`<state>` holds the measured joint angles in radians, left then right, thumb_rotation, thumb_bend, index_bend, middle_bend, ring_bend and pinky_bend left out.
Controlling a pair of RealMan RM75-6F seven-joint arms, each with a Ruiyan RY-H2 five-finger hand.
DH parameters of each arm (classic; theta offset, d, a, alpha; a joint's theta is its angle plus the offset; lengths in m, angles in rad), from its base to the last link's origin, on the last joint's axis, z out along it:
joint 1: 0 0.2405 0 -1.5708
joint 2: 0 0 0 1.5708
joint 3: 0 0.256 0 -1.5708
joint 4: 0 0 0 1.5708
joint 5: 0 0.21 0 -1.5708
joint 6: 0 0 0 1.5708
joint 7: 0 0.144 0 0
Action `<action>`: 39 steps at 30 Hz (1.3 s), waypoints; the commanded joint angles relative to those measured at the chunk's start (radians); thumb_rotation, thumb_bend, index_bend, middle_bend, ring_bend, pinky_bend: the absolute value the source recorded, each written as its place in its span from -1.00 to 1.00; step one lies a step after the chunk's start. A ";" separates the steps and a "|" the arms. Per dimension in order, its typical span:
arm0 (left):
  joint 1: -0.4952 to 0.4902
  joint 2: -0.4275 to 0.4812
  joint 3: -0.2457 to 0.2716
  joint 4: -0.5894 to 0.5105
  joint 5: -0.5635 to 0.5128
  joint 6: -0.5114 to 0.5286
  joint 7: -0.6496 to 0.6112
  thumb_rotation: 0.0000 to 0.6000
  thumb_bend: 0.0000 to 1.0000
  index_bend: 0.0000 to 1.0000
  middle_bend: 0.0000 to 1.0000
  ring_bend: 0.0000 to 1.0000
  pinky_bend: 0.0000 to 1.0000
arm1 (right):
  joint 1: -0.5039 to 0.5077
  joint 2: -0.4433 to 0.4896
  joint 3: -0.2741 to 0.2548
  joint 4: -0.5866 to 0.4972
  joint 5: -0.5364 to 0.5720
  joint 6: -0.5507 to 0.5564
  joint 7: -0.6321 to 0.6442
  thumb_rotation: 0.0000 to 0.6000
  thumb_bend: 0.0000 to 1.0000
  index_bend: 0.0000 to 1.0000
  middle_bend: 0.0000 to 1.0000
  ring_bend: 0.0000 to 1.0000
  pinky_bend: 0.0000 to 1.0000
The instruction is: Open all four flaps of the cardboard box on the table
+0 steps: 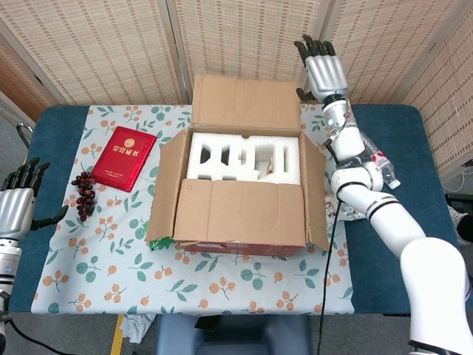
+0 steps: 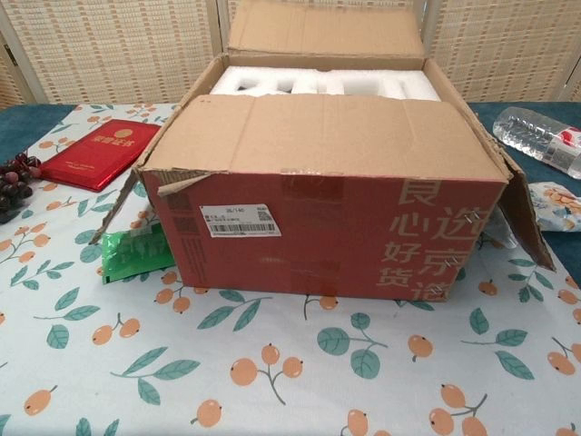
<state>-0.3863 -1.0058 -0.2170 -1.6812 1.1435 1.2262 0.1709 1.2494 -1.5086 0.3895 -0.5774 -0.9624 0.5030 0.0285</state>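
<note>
Cardboard box [image 1: 236,196]: near flap [image 1: 240,214] still closed. My right robot hand [image 1: 323,70], spread and empty, could nudge the raised far flap [image 1: 246,102] shut.

Booklet [image 1: 124,158] left of box [image 1: 236,200], bottle [image 2: 543,138] right.

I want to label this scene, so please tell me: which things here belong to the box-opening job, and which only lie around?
Job:
box
far flap, up
near flap, still closed
right hand

Lying about:
red booklet
grapes
bottle
green packet
foam in the box
left hand, idle
</note>
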 commanded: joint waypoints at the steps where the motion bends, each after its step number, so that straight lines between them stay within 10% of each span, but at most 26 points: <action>1: -0.002 -0.007 -0.001 0.006 0.004 0.005 0.001 0.38 -0.34 -1.00 -0.95 -0.93 -0.74 | -0.079 0.121 -0.016 -0.264 -0.136 -0.018 0.177 1.00 -0.23 -1.00 -1.00 -1.00 -1.00; 7: -0.006 -0.027 0.003 0.019 0.002 0.006 0.013 0.38 -0.34 -1.00 -0.95 -0.93 -0.73 | -0.213 0.340 -0.012 -0.674 -0.238 0.050 0.333 1.00 -0.23 -1.00 -1.00 -1.00 -0.91; 16: -0.011 -0.053 -0.005 0.030 -0.013 0.026 0.038 0.39 -0.34 -1.00 -0.96 -0.94 -0.72 | -0.316 0.481 -0.011 -0.922 -0.296 0.016 0.593 1.00 -0.23 -1.00 -1.00 -1.00 -0.16; 39: 0.001 -0.049 -0.005 0.014 -0.040 0.045 0.067 0.39 -0.34 -1.00 -0.97 -0.95 -0.72 | -0.285 0.359 -0.171 -0.763 -0.659 0.100 1.139 1.00 -0.23 -1.00 -1.00 -0.97 -0.09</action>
<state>-0.3851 -1.0545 -0.2220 -1.6671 1.1034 1.2709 0.2382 0.9549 -1.1423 0.2339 -1.3529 -1.6076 0.5911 1.1517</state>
